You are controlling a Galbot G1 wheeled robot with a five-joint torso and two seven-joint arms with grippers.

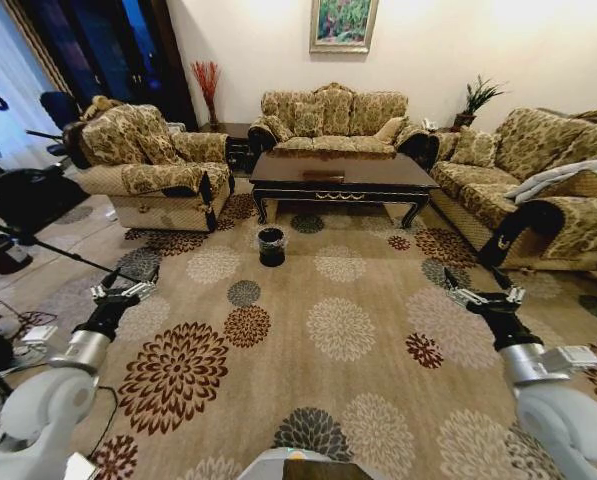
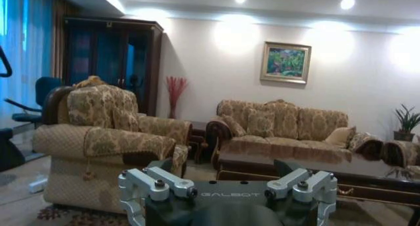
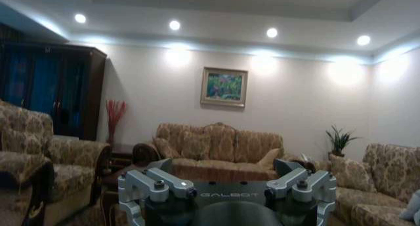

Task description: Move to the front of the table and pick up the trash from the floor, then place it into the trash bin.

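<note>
Trash: too small to pick out on floor [image 1: 358, 300] from this far.
Trash bin [image 1: 271, 246]: on carpet just before table [image 1: 343, 178], near its left leg.
Left gripper [image 1: 123, 293], right gripper [image 1: 486, 296]: raised, jaws spread, empty.
Risk: driving over unseen litter; clipping bin or table leg on approach.

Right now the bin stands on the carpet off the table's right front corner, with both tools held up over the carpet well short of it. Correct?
Not quite. In the head view the bin stands off the table's left front corner, not the right. The rest holds: it is on the carpet, and the left tool and right tool hang well short of it.
</note>
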